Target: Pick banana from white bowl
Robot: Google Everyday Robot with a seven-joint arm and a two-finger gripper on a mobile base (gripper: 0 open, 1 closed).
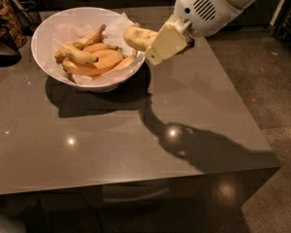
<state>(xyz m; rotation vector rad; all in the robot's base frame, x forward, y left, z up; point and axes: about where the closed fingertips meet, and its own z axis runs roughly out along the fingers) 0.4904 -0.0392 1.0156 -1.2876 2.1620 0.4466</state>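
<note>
Currently the tool (pixel 156 45) is clamped on the banana (pixel 137 36), holding it in the air just over the right rim of the white bowl (pixel 44 27). The banana sticks out left of the tool. Other bananas (pixel 89 59) lie in the bowl, which sits on the tabletop (pixel 136 149).

Cream pincer (pixel 153 50) below vented white wrist (pixel 203 8)

dim room, overhead lamps, glare spots on glossy table (pixel 111 149), gripper (pixel 153 45) holding banana (pixel 137 37) at white bowl (pixel 48 67) right rim casts hard shadow
</note>
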